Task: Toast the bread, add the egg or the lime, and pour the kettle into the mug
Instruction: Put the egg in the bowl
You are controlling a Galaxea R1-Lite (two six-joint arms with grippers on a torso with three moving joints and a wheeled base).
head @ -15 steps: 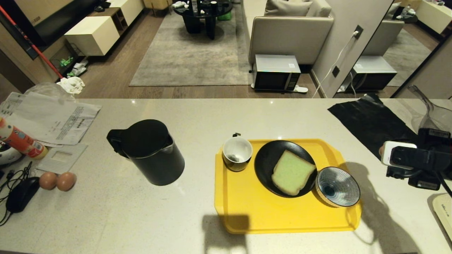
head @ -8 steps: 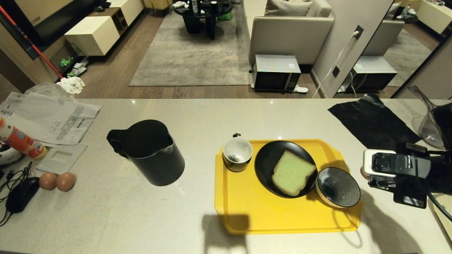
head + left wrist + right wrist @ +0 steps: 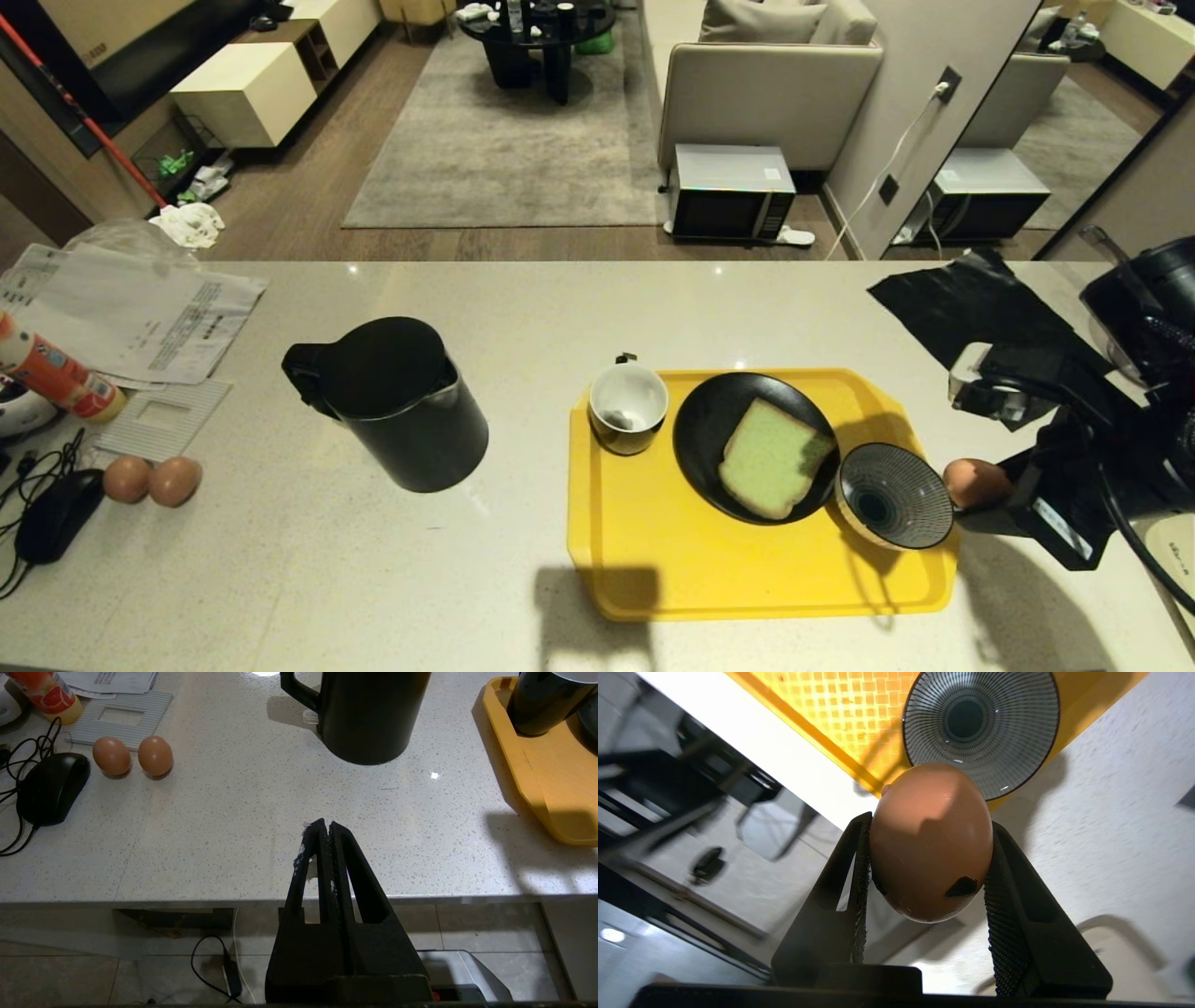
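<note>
We're on the "add the egg" step. Our right gripper (image 3: pixel 980 490) comes in from 3 o'clock of the yellow tray (image 3: pixel 653 579), fingers (image 3: pixel 1004 905) part-open and clamped on the egg (image 3: pixel 931 842). The wrist view shows the pads pressing both sides of the shell, a dark spot near the lower end. In the head view the egg (image 3: pixel 971 481) hangs just off the tray's 3 o'clock edge, right beside the rim of the striped bowl (image 3: pixel 893 495), not yet over it.

The bread (image 3: pixel 773 455) lies on the black plate (image 3: pixel 709 420) mid-tray, and the bowl touches the plate at approx its 4 o'clock. The mug (image 3: pixel 627 406) sits at the tray's 10 o'clock corner w/ something small and dark inside. The kettle (image 3: pixel 401 401) stands on the worktop (image 3: pixel 280 560) at 9 o'clock of the tray, well apart. We see no lime.

Our left gripper (image 3: pixel 325 833) is parked at the near worktop edge, fingers pressed together, nothing in them.

Next move, as we judge it: carry the egg a bit further toward 9 o'clock so it's over the bowl's centre, lower it close to the bowl's floor, then ease the fingers apart. Needs a low release; a drop from height could crack the shell or tip the bowl. Kettle pour still to come.
</note>
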